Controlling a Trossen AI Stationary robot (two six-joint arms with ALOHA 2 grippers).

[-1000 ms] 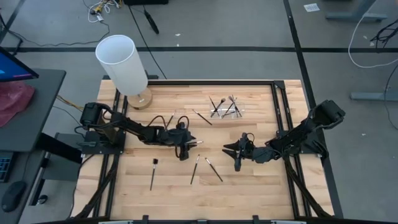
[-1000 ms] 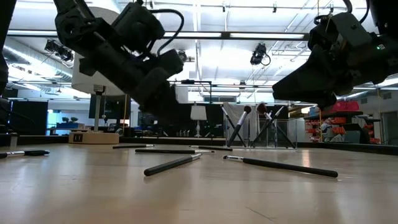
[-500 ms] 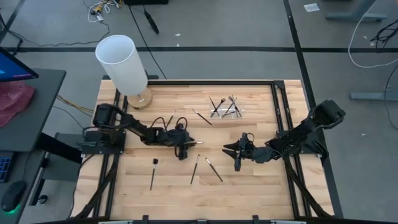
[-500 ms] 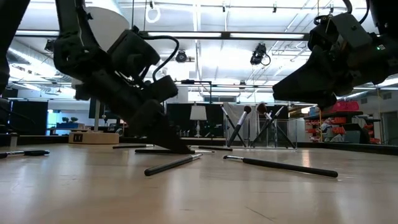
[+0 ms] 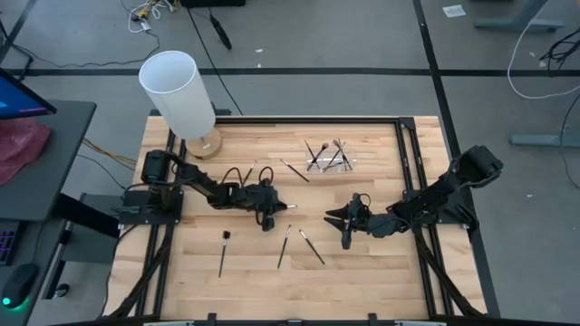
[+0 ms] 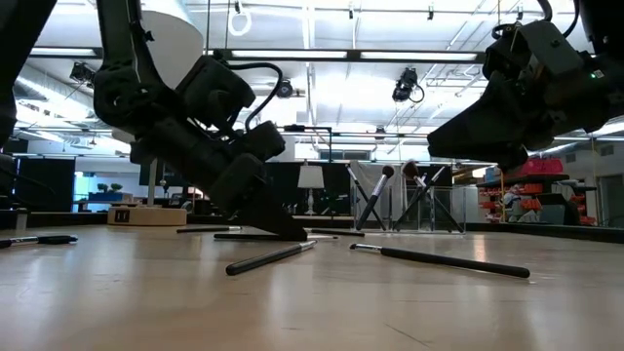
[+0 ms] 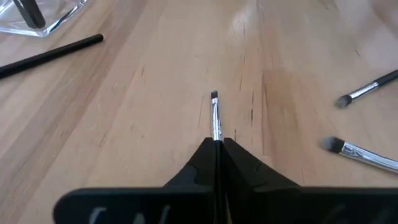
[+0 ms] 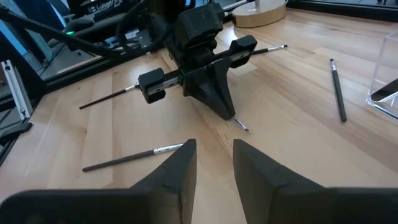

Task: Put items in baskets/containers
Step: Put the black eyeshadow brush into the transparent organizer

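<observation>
My left gripper [image 5: 268,220] stands at the table's middle with its fingertips down on the wood [image 6: 292,234], shut on a thin makeup brush [image 7: 215,118]. The brush's metal ferrule and dark tip stick out past the fingers. My right gripper [image 5: 345,239] hovers open to the right of it, holding nothing [image 8: 214,158]. The clear holder [image 5: 332,159] stands at the far right of the middle, with several brushes leaning in it. Loose brushes lie flat on the wood [image 5: 222,254] [image 5: 284,246] [image 5: 312,246] [image 5: 294,170]. My left gripper pinches the brush between its two fingers, just behind the ferrule [image 7: 217,138]. The fingers slant down from the table's left and lie along the brush. The tip [image 8: 241,126] rests on the table, and the gripper hides the handle.
A tall white cylinder [image 5: 178,91] on a round wooden base stands at the far left corner. Two more brushes [image 7: 367,90] [image 7: 357,152] lie close to the held one. A black frame [image 5: 399,122] edges the table.
My left gripper has come down onto the table and shut on the thin brush, which lies where it was. My right gripper has kept still.
</observation>
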